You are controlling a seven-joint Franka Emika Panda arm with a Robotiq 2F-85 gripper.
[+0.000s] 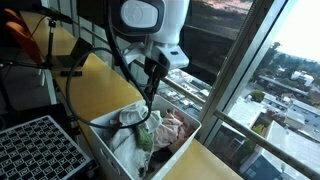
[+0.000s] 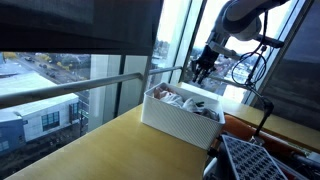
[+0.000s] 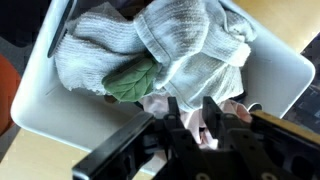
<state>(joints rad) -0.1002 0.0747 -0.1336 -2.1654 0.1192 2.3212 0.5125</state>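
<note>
A white bin sits on a wooden table and holds a heap of cloths. A grey knitted cloth lies on top, with a green cloth under its edge and a pale pink cloth below. My gripper hangs just over the heap, its fingers a narrow gap apart with pink cloth showing in the gap. Whether the fingers pinch that cloth is unclear. In both exterior views the gripper points down over the bin near its window side.
A black-and-white checkered board lies off the table's edge, beside the bin. Large windows with a metal rail run right behind the bin. The wooden tabletop stretches out on the bin's other side.
</note>
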